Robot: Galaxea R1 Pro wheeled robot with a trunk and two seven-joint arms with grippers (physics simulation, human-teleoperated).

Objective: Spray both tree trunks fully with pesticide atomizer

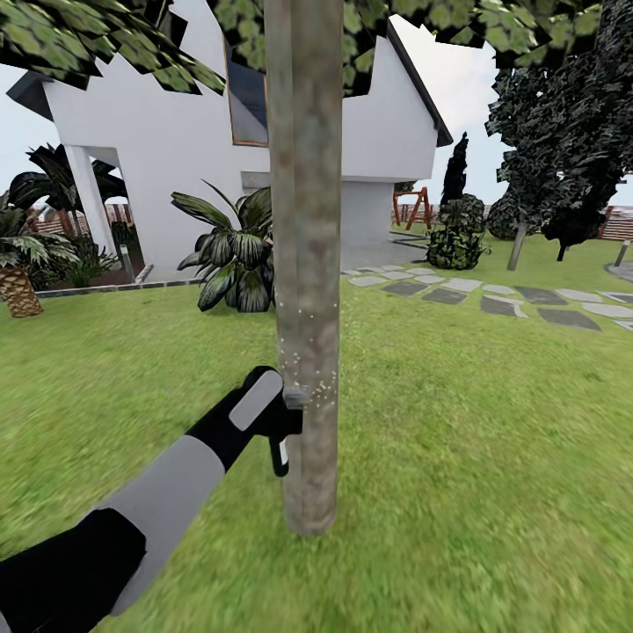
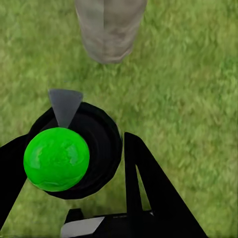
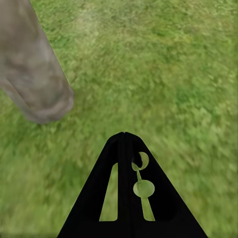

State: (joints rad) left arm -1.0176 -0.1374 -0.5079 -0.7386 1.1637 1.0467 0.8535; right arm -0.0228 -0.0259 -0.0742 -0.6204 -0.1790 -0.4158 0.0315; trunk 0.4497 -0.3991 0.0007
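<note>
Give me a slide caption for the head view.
Left gripper holds the pesticide atomizer against a tree trunk dotted with pesticide.

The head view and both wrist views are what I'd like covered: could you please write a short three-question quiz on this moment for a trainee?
1. True or false: the left hand holds the pesticide atomizer with its nozzle right at the tree trunk.
2. Multiple choice: the white pesticide specks on the trunk sit (A) near the canopy, (B) just above the nozzle, (C) at the base by the grass.
3. Short answer: in the right wrist view, how do the fingers of the right hand stand?

Key
1. True.
2. B.
3. Closed together, tips meeting, nothing between them, above the grass.
</note>
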